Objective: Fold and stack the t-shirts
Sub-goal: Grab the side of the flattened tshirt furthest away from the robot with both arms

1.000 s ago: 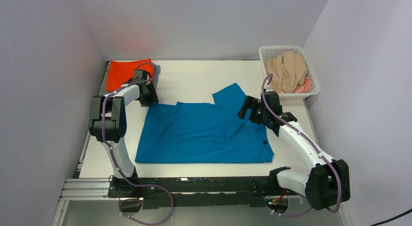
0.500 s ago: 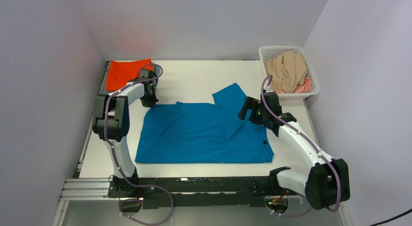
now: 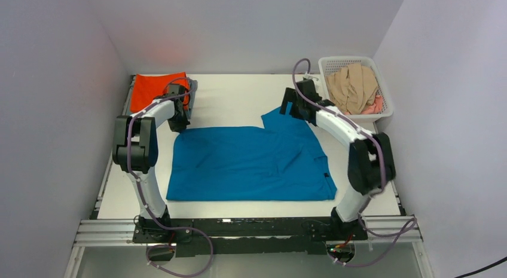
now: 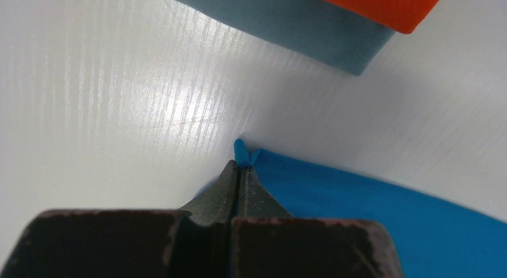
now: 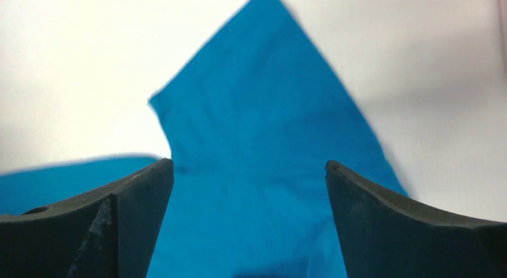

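Observation:
A teal-blue t-shirt [image 3: 248,164] lies spread on the white table, one sleeve [image 3: 286,118] sticking out at the far right. My left gripper [image 3: 179,125] is shut on the shirt's far-left corner [image 4: 241,152]. A folded orange t-shirt [image 3: 152,88] lies at the far left on a folded grey t-shirt [image 4: 299,27]; the orange one also shows in the left wrist view [image 4: 382,6]. My right gripper [image 3: 291,109] is open and hovers over the blue sleeve [image 5: 257,140]. Beige [image 3: 353,86] and pink [image 3: 374,106] t-shirts lie in the basket.
A white lattice basket [image 3: 382,110] stands at the far right corner of the table [image 3: 239,92]. Grey walls enclose the table on the left, back and right. A metal rail [image 3: 107,230] runs along the near edge by the arm bases.
My right arm has swung from the shirt's right edge up to the far sleeve. My left gripper has closed on the shirt's far-left corner.

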